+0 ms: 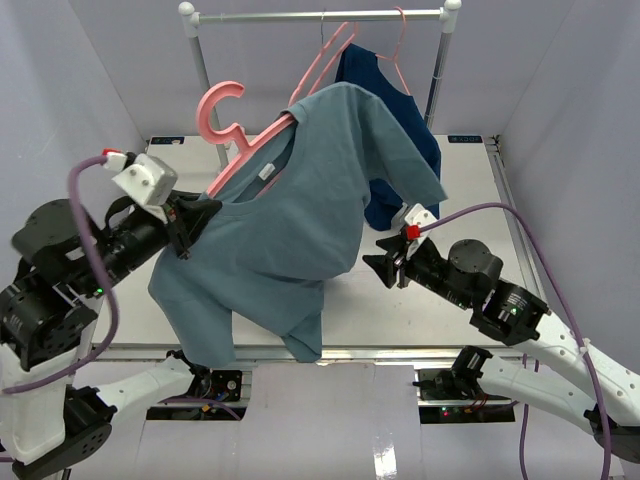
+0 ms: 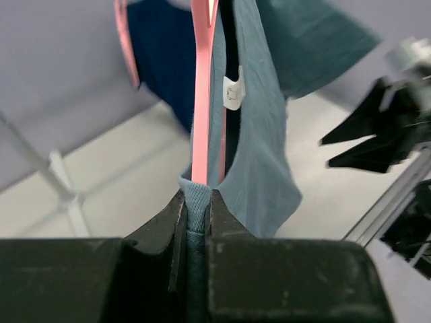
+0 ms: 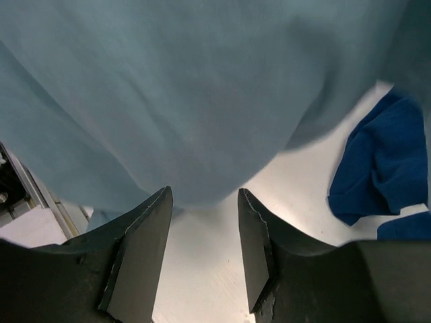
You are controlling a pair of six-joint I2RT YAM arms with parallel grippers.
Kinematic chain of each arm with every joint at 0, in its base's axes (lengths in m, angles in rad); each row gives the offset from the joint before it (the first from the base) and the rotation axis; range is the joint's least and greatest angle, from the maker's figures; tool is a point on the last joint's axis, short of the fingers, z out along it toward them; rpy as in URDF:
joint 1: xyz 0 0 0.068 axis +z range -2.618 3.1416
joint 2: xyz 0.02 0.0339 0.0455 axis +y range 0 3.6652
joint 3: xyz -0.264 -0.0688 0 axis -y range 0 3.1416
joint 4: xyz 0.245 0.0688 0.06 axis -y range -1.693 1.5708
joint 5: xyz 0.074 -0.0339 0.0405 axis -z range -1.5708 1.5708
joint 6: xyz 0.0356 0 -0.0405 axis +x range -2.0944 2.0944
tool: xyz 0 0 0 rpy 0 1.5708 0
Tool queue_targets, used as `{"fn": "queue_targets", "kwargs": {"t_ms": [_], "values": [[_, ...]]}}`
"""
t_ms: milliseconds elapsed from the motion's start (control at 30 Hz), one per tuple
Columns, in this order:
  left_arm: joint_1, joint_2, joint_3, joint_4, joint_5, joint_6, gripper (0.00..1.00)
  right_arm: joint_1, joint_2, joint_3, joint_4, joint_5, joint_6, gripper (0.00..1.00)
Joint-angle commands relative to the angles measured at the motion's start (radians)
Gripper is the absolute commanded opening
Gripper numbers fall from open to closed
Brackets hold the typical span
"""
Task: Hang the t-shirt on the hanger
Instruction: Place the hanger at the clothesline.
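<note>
1. A soft slate blue-grey short-sleeved t-shirt (image 1: 290,220) hangs in the air over the left-centre of the white table (image 1: 475,165). It is draped from a thin pink triangular hanger (image 1: 225,110), whose hook juts out far-left of the collar.
2. The left gripper (image 1: 200,218) is pinched narrow on the ribbed collar edge. The pink bar runs straight down into that pinch, but I cannot tell whether the bar itself is gripped.
3. The right gripper (image 1: 382,262) is part open and holds nothing. The cloth hangs just beyond its fingertips, apart from them.
4. The hanger's long axis slants from near-left, at the left gripper, up to far-right under the raised shoulder. The far-right arm is buried in cloth, while the near-left arm shows bare outside the collar.
5. The loose body lies left of the right gripper, so that free arm looks better placed to draw the cloth over.
6. A dark navy shirt (image 1: 385,210) hangs from the metal rail (image 1: 320,15) behind.
</note>
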Motion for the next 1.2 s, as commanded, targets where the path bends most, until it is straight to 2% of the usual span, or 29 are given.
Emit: {"fn": "queue_targets", "kwargs": {"t_ms": [0,167,333,467,533,700,867,1000,1167], "values": [[-0.001,-0.009,-0.159,-0.040,-0.259,-0.006,0.00,-0.002,-0.045,0.002,0.091,0.021,0.004,0.50],[-0.001,-0.096,-0.310,-0.069,-0.235,-0.003,0.00,-0.002,-0.076,-0.010,0.080,0.055,-0.010,0.52],[-0.001,-0.113,-0.412,-0.117,-0.297,0.008,0.00,-0.002,-0.084,-0.002,0.072,0.066,-0.012,0.52],[-0.001,-0.097,-0.450,-0.184,-0.533,-0.036,0.00,-0.004,-0.087,0.007,0.064,0.067,-0.009,0.52],[-0.001,-0.071,-0.448,-0.191,-0.596,-0.056,0.00,-0.004,-0.086,0.013,0.056,0.067,-0.009,0.52],[-0.001,0.044,-0.397,-0.074,-0.626,-0.028,0.00,-0.002,-0.096,0.026,0.028,0.065,-0.011,0.52],[0.009,0.200,-0.284,0.035,-0.741,-0.003,0.00,-0.002,-0.162,-0.006,-0.002,0.064,-0.022,0.52],[0.091,0.291,-0.212,0.193,-0.808,0.070,0.00,-0.002,-0.239,-0.045,-0.008,0.060,-0.008,0.52],[0.193,0.447,-0.034,0.255,-0.694,0.097,0.00,-0.002,-0.266,-0.050,-0.022,0.006,0.006,0.52]]}}
